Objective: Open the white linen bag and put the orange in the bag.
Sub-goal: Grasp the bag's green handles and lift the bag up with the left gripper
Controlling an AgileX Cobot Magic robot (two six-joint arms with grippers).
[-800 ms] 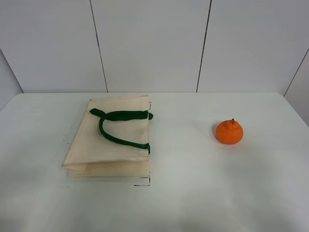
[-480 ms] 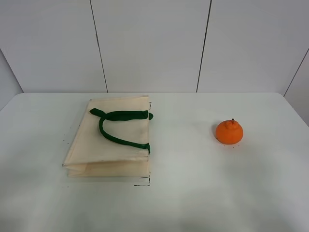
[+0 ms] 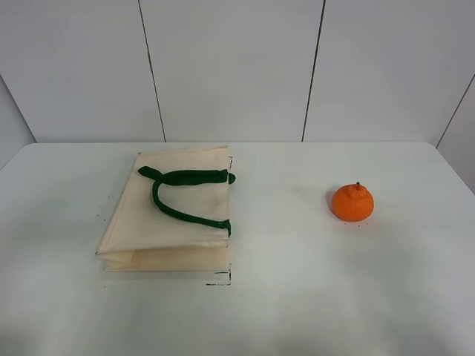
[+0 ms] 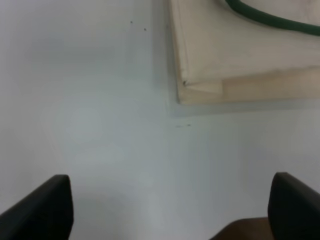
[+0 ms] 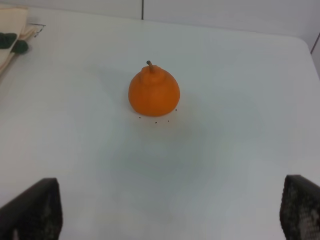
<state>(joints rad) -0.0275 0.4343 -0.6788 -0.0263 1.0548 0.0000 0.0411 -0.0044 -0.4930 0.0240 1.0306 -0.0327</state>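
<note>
The white worktop (image 3: 297,297) fills the lower half of the high view, and neither arm shows in it. The bag (image 3: 133,222) lies flat and closed in the left centre of the frame. Its green handles (image 3: 185,177) are draped over its top face towards its right edge, so the mouth probably runs along that edge, front to back, facing the middle of the frame. The orange (image 3: 352,202) sits upright, stem up, in the right centre, well apart from the bag with bare worktop between them.

The left end effector (image 4: 167,212) is spread wide and holds nothing. A near corner of the bag lies ahead of it, not yet between its fingers. The right end effector (image 5: 165,212) is likewise wide and empty, and the orange (image 5: 154,93) lies almost straight ahead on its centre line, apart from both fingers.

So each arm is nearest its own thing: left to the bag, right to the orange. Opening comes first, and the left end effector would need to travel across the bag to reach the handles or the mouth edge.
</note>
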